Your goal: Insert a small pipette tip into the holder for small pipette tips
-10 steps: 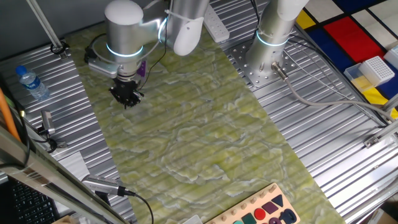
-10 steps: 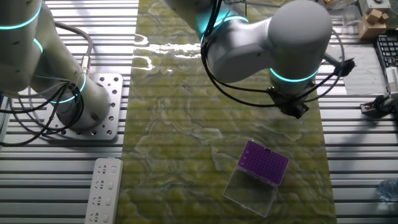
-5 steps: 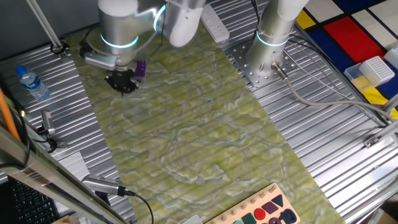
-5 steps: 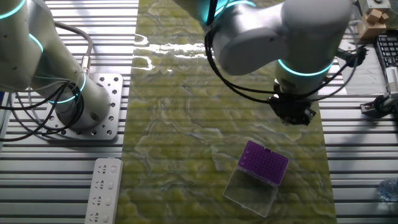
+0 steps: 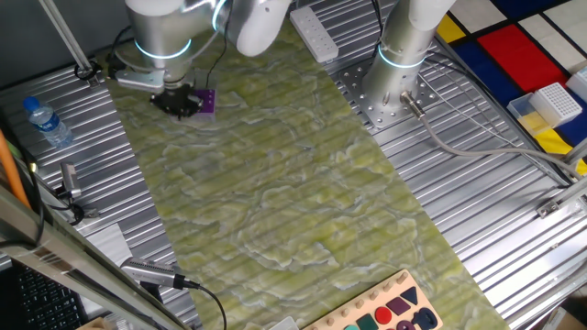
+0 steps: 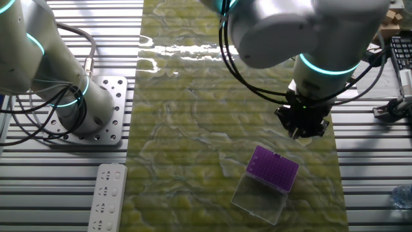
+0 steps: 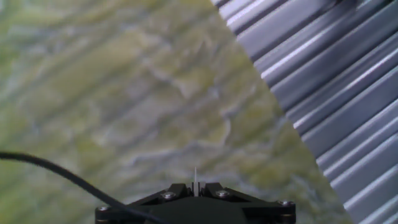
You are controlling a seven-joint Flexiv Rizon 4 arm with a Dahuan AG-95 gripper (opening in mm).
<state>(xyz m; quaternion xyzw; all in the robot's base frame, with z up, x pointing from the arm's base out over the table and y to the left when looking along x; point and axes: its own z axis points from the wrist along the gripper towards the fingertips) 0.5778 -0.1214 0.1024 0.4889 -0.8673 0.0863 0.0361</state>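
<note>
Since the earlier frame, my gripper point(image 6: 302, 129) has travelled across the green mat point(image 6: 193, 129) toward the purple holder point(image 6: 273, 169) and now hangs just beside it, up and to one side, not over its grid. Fingers are clenched on a thin pipette tip point(image 7: 195, 179), seen in the hand view. Tip is picked; alignment and insertion remain.

tool point(image 6: 301, 131) — nearer purple holder point(image 6: 273, 168)
</note>
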